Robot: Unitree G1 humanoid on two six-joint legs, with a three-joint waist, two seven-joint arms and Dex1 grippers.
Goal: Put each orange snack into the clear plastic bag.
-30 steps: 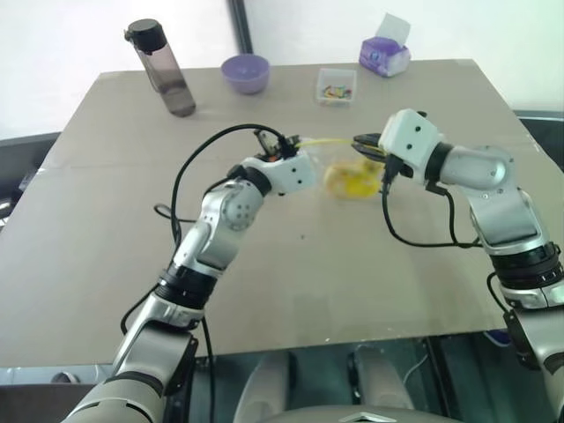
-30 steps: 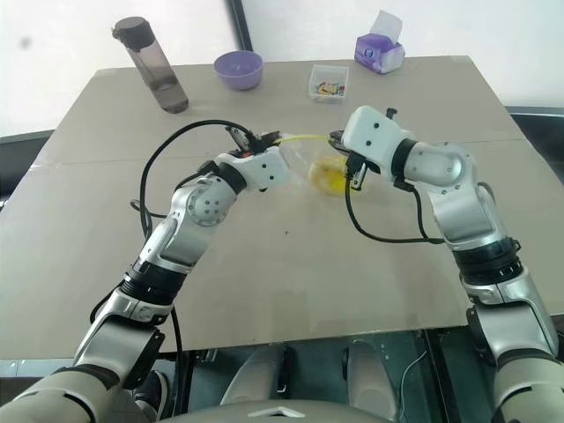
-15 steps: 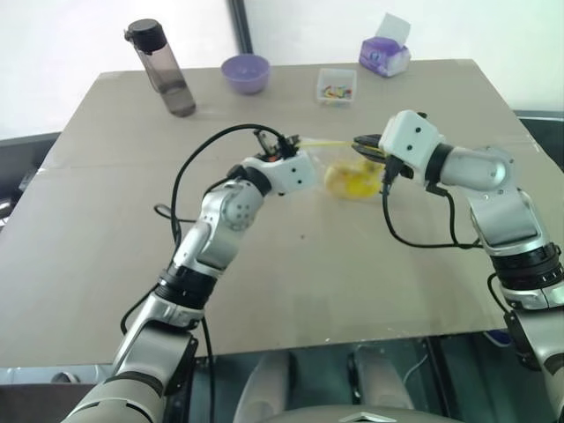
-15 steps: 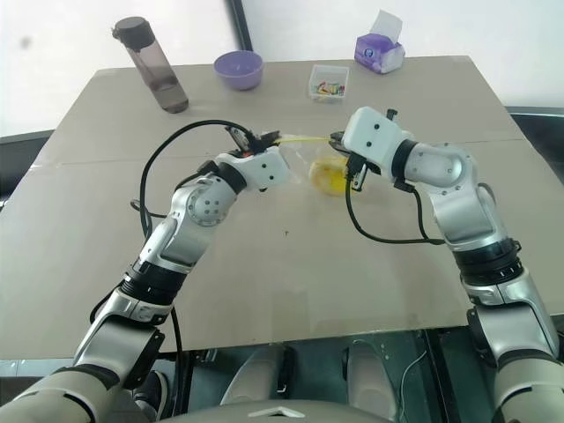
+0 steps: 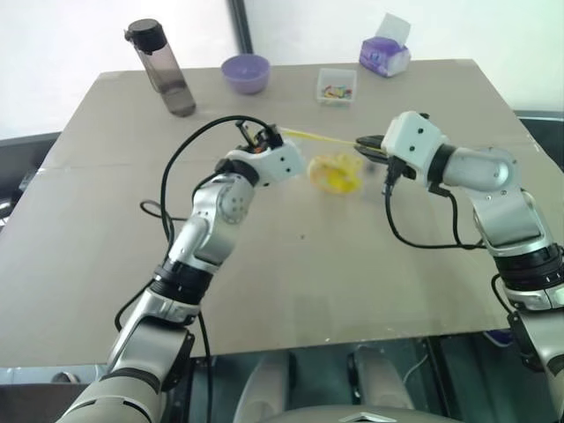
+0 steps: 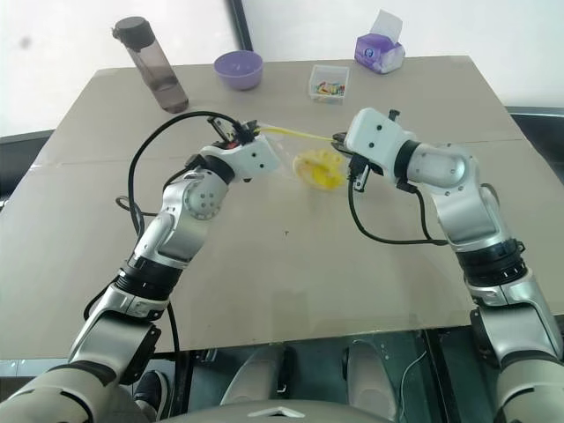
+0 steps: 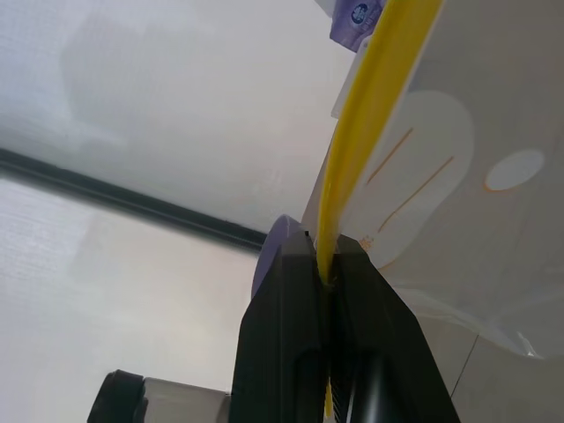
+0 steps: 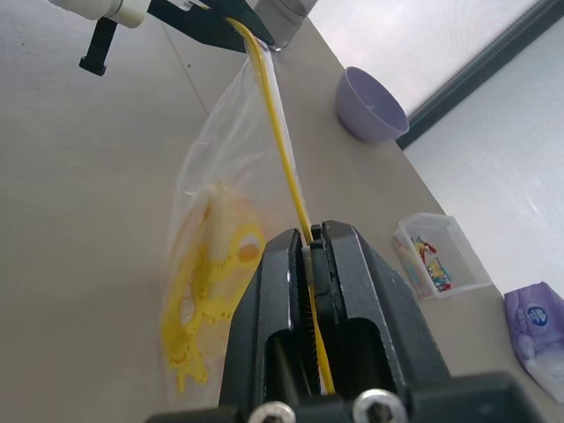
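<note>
A wide desk [image 5: 291,282] with a plain grey-brown top fills most of the scene, a faint seam running across it from side to side. Behind its far edge rises a bright white wall [image 5: 79,35], split by a dark vertical strip [image 5: 239,26] near the middle. Soft, even light falls over the desk top with no hard shadows. Dark floor [image 5: 22,154] shows past the desk's left and right edges.
</note>
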